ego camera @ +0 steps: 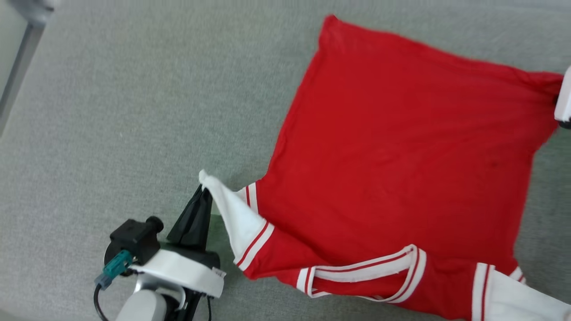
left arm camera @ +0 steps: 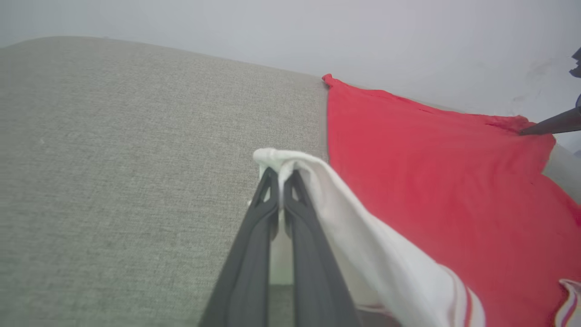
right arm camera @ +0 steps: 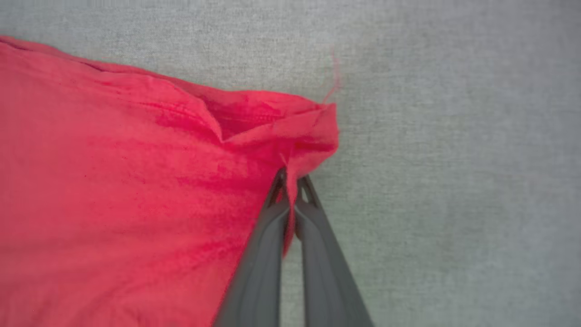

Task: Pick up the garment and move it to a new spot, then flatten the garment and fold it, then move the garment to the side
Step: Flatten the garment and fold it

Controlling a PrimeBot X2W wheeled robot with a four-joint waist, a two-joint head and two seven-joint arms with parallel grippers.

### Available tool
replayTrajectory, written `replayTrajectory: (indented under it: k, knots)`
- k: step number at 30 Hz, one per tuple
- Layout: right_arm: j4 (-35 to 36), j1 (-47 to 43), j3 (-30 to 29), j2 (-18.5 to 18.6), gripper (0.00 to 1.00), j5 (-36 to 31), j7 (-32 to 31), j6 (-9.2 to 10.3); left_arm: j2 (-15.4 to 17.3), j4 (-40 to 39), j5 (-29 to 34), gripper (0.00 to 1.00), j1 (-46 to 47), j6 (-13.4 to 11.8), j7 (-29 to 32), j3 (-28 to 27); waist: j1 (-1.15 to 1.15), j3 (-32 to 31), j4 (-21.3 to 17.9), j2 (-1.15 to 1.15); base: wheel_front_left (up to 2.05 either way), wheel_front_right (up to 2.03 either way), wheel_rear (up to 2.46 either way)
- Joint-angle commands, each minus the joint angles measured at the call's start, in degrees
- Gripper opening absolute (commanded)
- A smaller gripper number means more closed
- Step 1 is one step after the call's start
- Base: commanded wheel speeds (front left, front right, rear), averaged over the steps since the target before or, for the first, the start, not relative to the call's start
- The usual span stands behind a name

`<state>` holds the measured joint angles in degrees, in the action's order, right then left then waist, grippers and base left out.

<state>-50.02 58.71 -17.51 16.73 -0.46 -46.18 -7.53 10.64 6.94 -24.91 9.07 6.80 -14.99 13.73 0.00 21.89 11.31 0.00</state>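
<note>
The garment (ego camera: 401, 156) lies spread on the grey fabric surface with its plain red side up, so the lettering is hidden. Its white sleeves and striped collar (ego camera: 370, 276) face the near edge. My left gripper (ego camera: 204, 189) is shut on the tip of a white sleeve (left arm camera: 281, 177) and holds it raised a little. At the far right edge of the head view, a bit of the right arm (ego camera: 563, 100) meets a bottom corner of the garment. In the right wrist view, my right gripper (right arm camera: 290, 179) is shut on that red hem corner (right arm camera: 313, 131).
The grey fabric surface (ego camera: 134, 111) stretches wide to the left of the garment. A metal frame edge (ego camera: 18, 67) runs along the far upper left. A pale wall (left arm camera: 317, 32) rises behind the surface in the left wrist view.
</note>
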Motion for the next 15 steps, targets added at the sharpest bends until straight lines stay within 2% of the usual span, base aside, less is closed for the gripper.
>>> replayTrajectory:
  k: [1,5,10,15]
  knots:
    - [0.9,-1.8,0.9,0.8,0.00,0.8,0.1,0.08,0.3,0.2,-0.1,0.00,-1.0,-0.3,-0.3,-0.6,0.00,-3.3,-1.7,0.00,0.00,0.00,0.00]
    - [5.3,-8.5,4.3,2.6,0.00,5.2,0.0,0.08,0.8,1.2,-0.4,0.00,-3.6,-1.2,-0.2,-1.4,0.00,-7.2,-3.9,0.00,0.00,0.00,0.00]
    - [14.4,-20.7,7.2,4.0,0.00,11.6,-0.9,0.07,1.6,1.8,-1.1,0.00,-7.3,-2.5,0.1,-2.7,0.00,-11.6,-6.9,0.00,0.00,0.00,0.00]
    - [26.5,-34.7,4.4,3.8,0.00,17.1,-2.2,0.07,2.3,0.9,-1.7,0.00,-10.4,-4.0,1.6,-3.5,0.00,-14.6,-9.3,0.00,0.00,0.00,0.00]
